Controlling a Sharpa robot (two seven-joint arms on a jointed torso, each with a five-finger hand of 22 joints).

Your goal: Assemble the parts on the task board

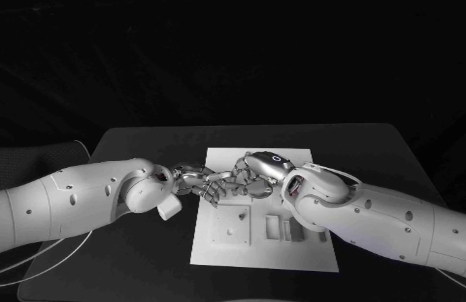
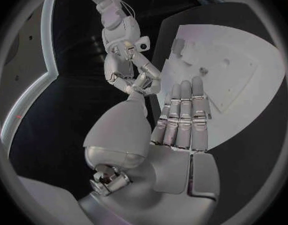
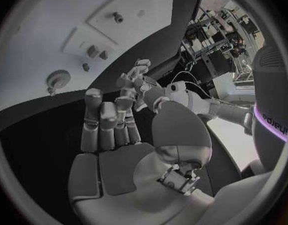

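Here, nearest you on the black worktop (image 1: 145, 261), the white board (image 1: 262, 255) lies flat in the middle, long side running near to far. You can see its near half carrying raised blocks: a square plate (image 1: 233, 224) to the left, upright slotted pieces (image 1: 281, 229) beside it to the right. Whether these are loose parts or fixtures you cannot tell. Further back, over the board's middle, your two hands meet. The left hand (image 1: 202, 183) comes in from the left, the right hand (image 1: 260, 172) from the right, their fingertips close together, possibly touching. In the wrist views the left hand's fingers are stretched out side by side with nothing in them, the right hand's curled in, partly closed. The far end of the board lies bare behind the hands.
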